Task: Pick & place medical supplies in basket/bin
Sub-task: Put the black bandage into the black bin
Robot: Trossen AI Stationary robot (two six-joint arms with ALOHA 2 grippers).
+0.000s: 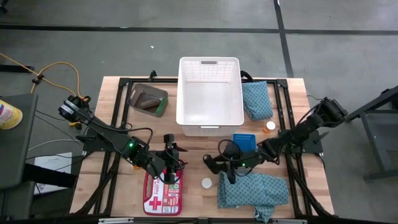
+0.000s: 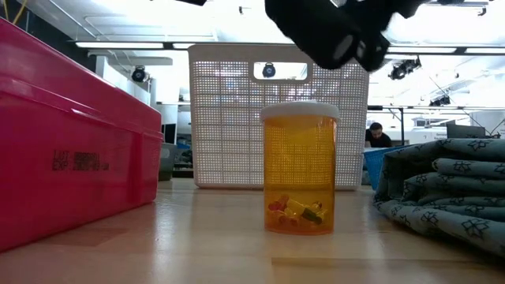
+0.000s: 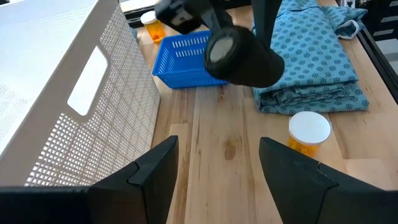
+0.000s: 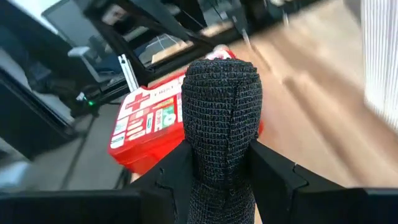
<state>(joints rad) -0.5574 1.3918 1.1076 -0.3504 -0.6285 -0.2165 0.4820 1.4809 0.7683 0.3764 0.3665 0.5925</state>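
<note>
Right gripper [image 4: 219, 158] fingers closed on a black roll [image 4: 221, 118], held above the tabletop [image 1: 193, 193] in front of the basket [image 1: 209, 93]. Left gripper [image 1: 170, 163] fingers spread, empty, over the red kit [image 1: 163, 194]. Orange bottle [image 2: 300, 167] stands before the basket, beside the teal cloth [image 2: 446, 193].

Even, diffuse light is falling across table [image 1: 199, 155] in high view, shadows staying soft. In low view, ceiling lamps are blowing out upper frame and backlighting basket [image 2: 278, 118]; orange bottle [image 2: 300, 170] is glowing translucent; red case [image 2: 71, 150] at left is looming soft-focused. In right wrist view, black roll [image 4: 221, 118] is showing sharp texture while background is smearing into blur.
</note>
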